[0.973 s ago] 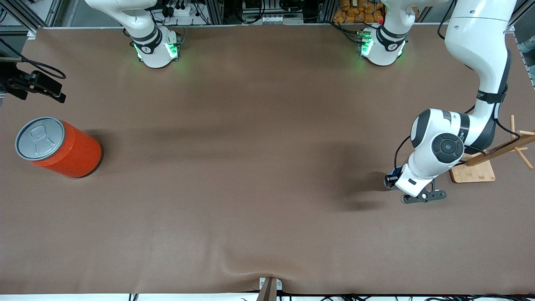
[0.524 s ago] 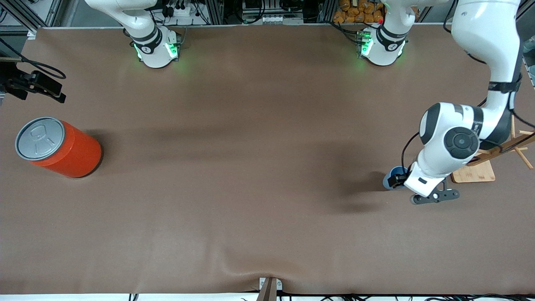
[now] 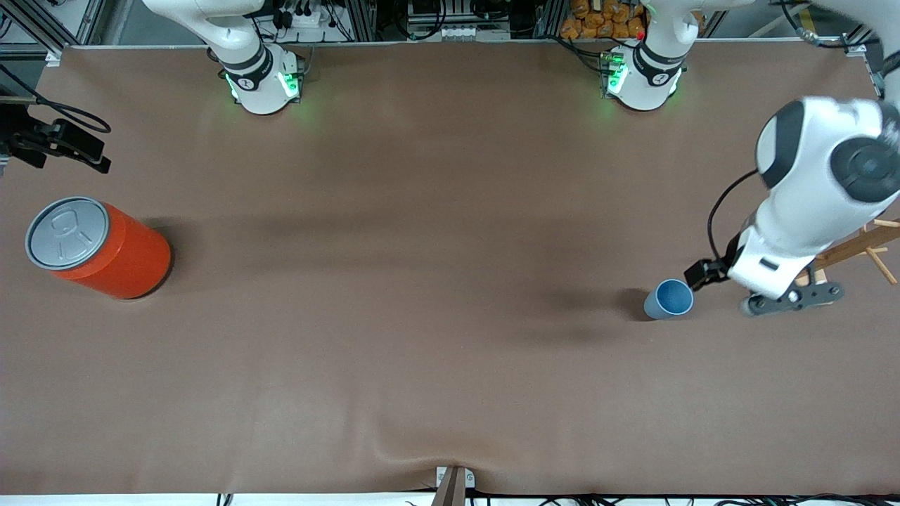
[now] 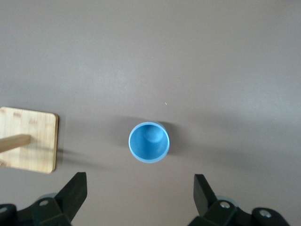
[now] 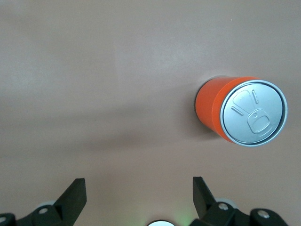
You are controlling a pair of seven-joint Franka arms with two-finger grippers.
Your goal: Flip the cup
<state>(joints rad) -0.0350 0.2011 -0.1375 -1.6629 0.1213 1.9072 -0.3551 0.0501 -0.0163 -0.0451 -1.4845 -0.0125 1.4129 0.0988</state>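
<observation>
The left pincer, spread and empty, has lifted off the cup and now hangs above it; release looks complete. The cup stands mouth-up on the bench beside the wooden stand, light blue, undamaged. The right pincer waits spread above the orange can.

- We see the left arm's wrist smeared by motion blur near the cup.
- That arm covers most of the wooden stand beside the cup; the left wrist view cuts its base at the edge.
- In the front view we can make out the left gripper's fingers.
- Both wrist views crop the fingers of their own grippers at the edge.
</observation>
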